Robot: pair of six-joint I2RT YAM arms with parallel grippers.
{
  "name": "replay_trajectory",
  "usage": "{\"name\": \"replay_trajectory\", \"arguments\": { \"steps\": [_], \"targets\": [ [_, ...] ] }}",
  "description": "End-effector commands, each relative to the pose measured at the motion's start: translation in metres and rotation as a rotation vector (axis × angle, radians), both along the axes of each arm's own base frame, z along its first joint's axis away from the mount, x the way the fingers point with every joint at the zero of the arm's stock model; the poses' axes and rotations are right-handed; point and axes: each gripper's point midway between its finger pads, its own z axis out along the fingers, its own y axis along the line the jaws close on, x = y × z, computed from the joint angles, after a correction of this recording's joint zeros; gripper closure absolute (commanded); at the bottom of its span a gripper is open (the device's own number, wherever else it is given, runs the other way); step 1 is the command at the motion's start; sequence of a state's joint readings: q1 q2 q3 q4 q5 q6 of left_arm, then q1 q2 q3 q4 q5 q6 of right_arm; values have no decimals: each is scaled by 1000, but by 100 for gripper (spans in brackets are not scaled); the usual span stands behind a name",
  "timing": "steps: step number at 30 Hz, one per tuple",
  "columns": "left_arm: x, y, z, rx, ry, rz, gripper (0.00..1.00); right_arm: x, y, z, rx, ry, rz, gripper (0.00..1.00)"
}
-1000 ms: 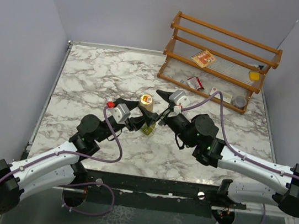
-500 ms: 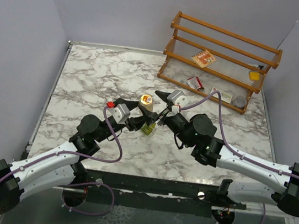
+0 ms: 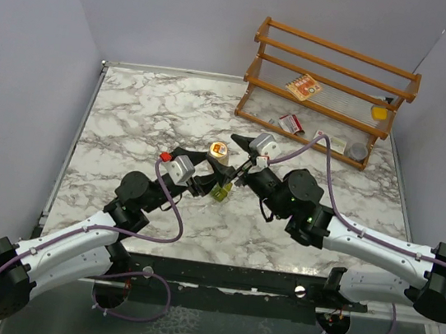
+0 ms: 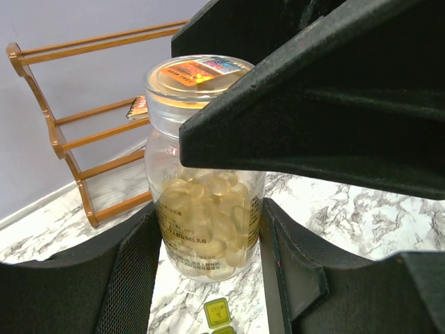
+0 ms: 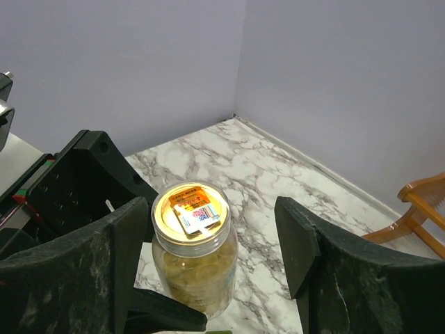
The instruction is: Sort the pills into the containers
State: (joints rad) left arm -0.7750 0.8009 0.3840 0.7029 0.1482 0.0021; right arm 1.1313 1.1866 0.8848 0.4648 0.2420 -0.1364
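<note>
A small clear bottle (image 3: 218, 151) with a yellow-labelled lid stands upright between the two arms, full of yellow pills (image 4: 208, 223). My left gripper (image 3: 207, 175) is shut on the bottle's lower body (image 4: 208, 174), a finger pressed against each side. My right gripper (image 3: 234, 159) is open around the lid (image 5: 192, 211); its left finger is close beside the lid and a clear gap shows on the right. The olive-green pill box (image 3: 220, 192) lies on the marble just below the bottle, and only its top edge (image 4: 217, 312) shows in the right wrist view.
A wooden rack (image 3: 336, 75) stands at the back right. It holds a flat carton (image 3: 304, 87), a yellow block (image 3: 378, 112), red-and-white cartons (image 3: 291, 124) and a small grey jar (image 3: 356, 152). Grey walls close in the marble table (image 3: 147, 115).
The right gripper's jaws have narrowed a little around the bottle's lid. The left gripper and the bottle have stayed where they were.
</note>
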Motion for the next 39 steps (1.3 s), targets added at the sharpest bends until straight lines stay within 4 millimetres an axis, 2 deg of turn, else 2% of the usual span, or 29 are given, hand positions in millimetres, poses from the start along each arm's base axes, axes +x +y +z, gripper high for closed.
{"name": "replay_trajectory", "arguments": {
  "steps": [1, 6, 12, 16, 19, 29, 34, 39],
  "targets": [
    [-7, -3, 13, -33, -38, -31, 100, 0, 3, 14, 18, -13, -2, 28],
    [-7, -3, 13, -34, -38, -33, 100, 0, 5, 12, 9, -11, 1, 40],
    [-7, -2, 14, -36, -42, -29, 100, 0, 8, 8, -9, -3, 7, 42],
    [-7, -1, 15, -39, -45, -29, 100, 0, 7, 7, -14, 0, 6, 47],
    [-8, -1, 16, -40, -46, -28, 100, 1, 7, 7, -22, 3, 5, 56],
    [-12, -3, 16, -33, -56, -52, 100, 0, 5, 7, -43, 4, 2, 99],
    [-19, -8, 16, -19, -75, -101, 100, -1, 3, 8, -58, 5, 3, 99],
    [-37, -15, 17, 10, -128, -199, 100, -5, -3, 12, -61, 0, 12, 99]
  ]
}}
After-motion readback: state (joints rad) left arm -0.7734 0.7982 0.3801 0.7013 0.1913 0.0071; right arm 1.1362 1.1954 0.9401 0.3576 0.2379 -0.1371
